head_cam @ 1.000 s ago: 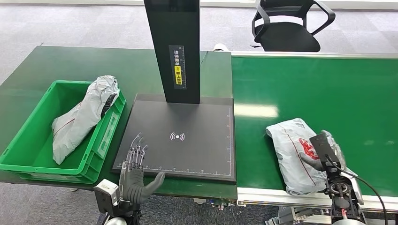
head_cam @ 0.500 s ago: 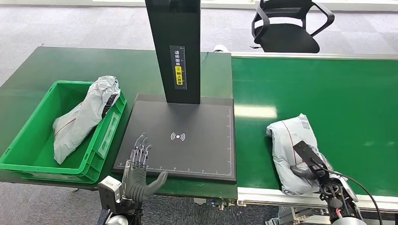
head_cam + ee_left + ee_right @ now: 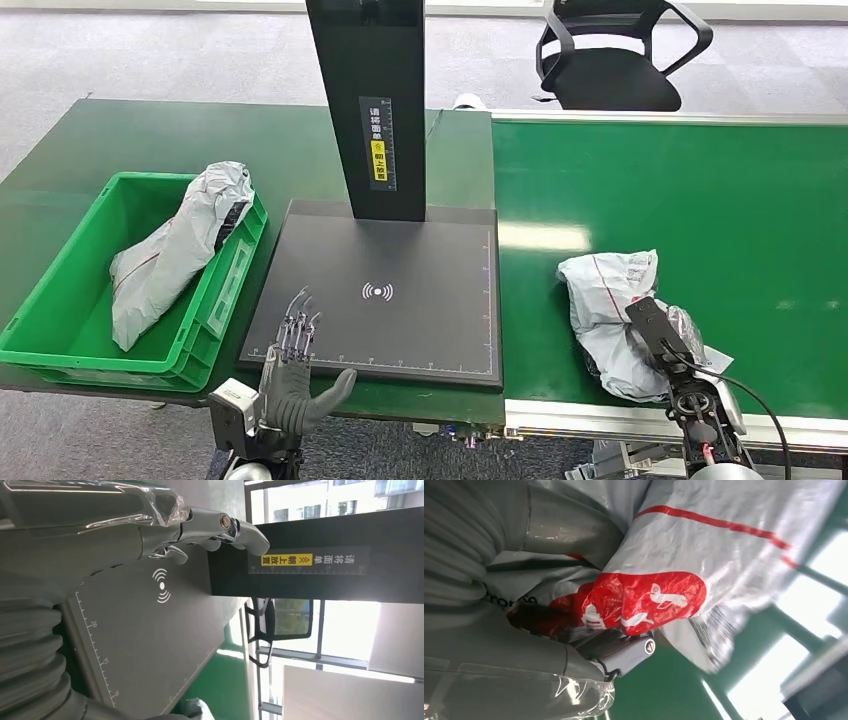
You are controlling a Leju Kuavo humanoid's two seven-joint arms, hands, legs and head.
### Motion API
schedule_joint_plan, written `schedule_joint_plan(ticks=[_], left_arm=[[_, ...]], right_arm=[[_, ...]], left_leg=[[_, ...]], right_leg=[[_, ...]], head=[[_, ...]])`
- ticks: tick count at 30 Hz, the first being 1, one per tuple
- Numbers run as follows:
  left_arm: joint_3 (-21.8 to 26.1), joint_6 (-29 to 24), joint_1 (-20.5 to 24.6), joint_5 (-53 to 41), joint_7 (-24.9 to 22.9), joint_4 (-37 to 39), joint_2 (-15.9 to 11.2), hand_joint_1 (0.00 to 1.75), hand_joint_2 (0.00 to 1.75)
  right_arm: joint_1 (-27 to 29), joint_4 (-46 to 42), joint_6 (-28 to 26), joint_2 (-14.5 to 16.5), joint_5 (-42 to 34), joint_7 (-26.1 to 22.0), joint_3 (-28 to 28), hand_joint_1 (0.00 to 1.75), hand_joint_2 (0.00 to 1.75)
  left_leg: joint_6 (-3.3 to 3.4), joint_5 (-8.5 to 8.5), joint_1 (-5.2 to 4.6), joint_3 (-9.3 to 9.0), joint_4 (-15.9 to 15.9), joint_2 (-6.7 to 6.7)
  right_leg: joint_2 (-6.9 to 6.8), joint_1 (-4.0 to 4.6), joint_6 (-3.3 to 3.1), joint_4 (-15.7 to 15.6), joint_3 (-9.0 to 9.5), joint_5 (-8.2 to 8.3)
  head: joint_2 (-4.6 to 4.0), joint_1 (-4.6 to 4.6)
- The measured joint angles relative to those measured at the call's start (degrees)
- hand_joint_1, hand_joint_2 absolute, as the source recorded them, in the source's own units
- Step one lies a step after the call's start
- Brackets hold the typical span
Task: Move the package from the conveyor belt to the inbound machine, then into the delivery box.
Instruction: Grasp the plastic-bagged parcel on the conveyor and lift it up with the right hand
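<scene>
right hand [image 3: 668,345] clamped on package [image 3: 608,300], still on the belt | pickup underway | left hand [image 3: 293,375] spread, empty

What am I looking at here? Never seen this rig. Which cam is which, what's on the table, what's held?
It is a humanoid robot with two arms ending in fingered hands. The wide picture is from its head, looking down. The other two come from cameras at each wrist, so they look turned.

On the right is a green conveyor belt. In the middle is a black scanning pad with an upright column, the inbound machine. On the left is a green box with one grey package already in it.

The right hand grips a grey and red package on the belt. The left hand hovers open at the pad's near edge.
</scene>
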State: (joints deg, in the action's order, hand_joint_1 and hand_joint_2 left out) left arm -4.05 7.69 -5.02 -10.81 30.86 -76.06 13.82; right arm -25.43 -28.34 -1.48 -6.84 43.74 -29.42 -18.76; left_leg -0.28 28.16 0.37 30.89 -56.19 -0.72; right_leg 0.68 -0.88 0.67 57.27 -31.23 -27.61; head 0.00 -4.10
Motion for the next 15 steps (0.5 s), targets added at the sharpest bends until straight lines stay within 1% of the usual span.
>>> schedule_joint_plan(ticks=[3,6,8,10,12,15], left_arm=[[0.01,-0.54,-0.43,-0.39,0.01,-0.46,0.03,0.00,1.75],[-0.04,-1.22,-0.56,-0.72,0.05,-0.68,0.05,0.00,1.75],[-0.08,-1.64,-0.58,-0.72,0.08,-0.73,0.05,0.00,1.75],[-0.15,-1.90,-0.58,-0.70,0.09,-0.73,0.05,0.00,1.75],[-0.22,-2.16,-0.55,-0.70,0.09,-0.73,0.05,0.00,1.75],[-0.38,-2.33,-0.29,-0.69,0.14,-0.64,0.04,0.00,1.75]], right_arm=[[0.70,-4.48,-1.66,2.25,-6.66,-5.80,-1.80,1.75,1.75],[1.54,-10.35,-0.63,4.67,-14.52,-9.09,-3.24,1.75,1.75],[2.37,-14.43,0.10,6.25,-19.62,-10.16,-3.66,1.75,1.75],[3.27,-18.16,1.01,7.69,-23.12,-10.48,-3.68,1.75,1.75],[4.37,-22.16,2.70,9.20,-25.11,-10.56,-3.06,1.75,1.75],[5.30,-26.51,5.95,11.42,-26.45,-10.60,0.11,1.75,1.75]], left_leg=[[0.00,-0.01,0.00,0.10,0.00,0.00],[0.00,-0.01,0.00,0.12,0.00,0.00],[0.00,-0.01,0.00,0.14,0.00,0.00],[0.00,0.00,0.00,0.17,0.00,0.01],[0.00,0.00,0.00,0.19,0.01,0.02],[-0.01,-0.01,0.01,0.18,0.02,0.13]], right_leg=[[0.00,0.00,0.00,0.01,-0.11,0.00],[0.00,0.00,0.00,0.01,-0.14,0.00],[0.00,0.00,0.00,0.01,-0.16,-0.01],[0.00,-0.01,0.00,0.01,-0.18,-0.01],[0.01,0.00,0.00,0.01,-0.20,0.00],[0.14,0.01,-0.04,0.02,-0.25,0.02]], head=[[0.00,0.00],[0.00,-0.01],[0.00,0.00],[0.00,-0.01],[0.00,-0.02],[0.00,-0.01]])
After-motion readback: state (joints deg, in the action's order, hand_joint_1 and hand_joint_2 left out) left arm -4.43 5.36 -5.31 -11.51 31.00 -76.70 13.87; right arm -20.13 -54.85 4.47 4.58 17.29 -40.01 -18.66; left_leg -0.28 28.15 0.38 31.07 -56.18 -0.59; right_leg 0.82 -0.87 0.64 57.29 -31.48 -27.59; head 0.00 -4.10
